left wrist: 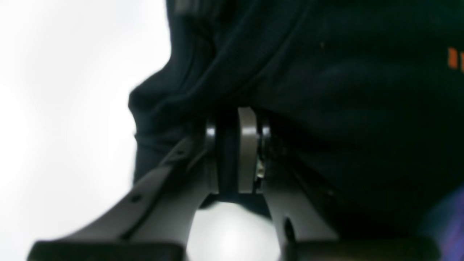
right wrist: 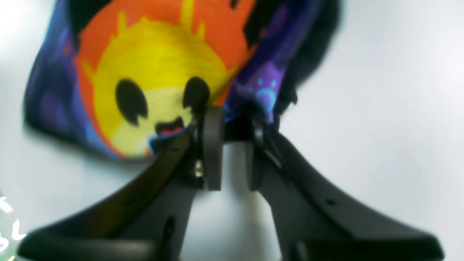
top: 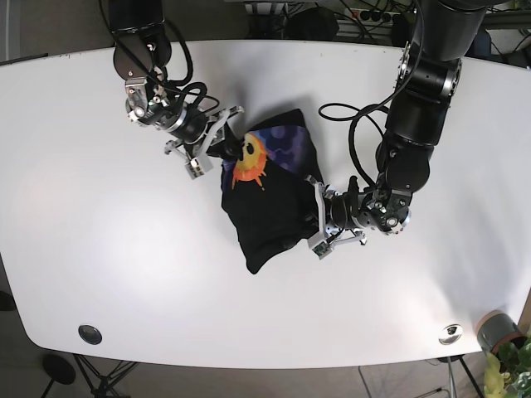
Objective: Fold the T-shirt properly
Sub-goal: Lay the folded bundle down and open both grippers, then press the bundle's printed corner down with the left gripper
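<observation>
On the left of the base view I see my right tool (top: pixel 222 143) at the upper edge of the black T-shirt (top: pixel 270 207), which lies bunched near the middle of the white desk (top: pixel 99 249). In the right wrist view its fingers (right wrist: pixel 213 145) stand slightly apart but pinch a fold of cloth at their tips, just beside the sun print (right wrist: pixel 159 83) with its yellow face and orange rim. Further right, my left tool (top: pixel 319 220) meets the shirt's right edge. The left wrist view shows that tool (left wrist: pixel 235 152) clamped on a dark fold of the fabric (left wrist: pixel 344 108), its jaws nearly together.
</observation>
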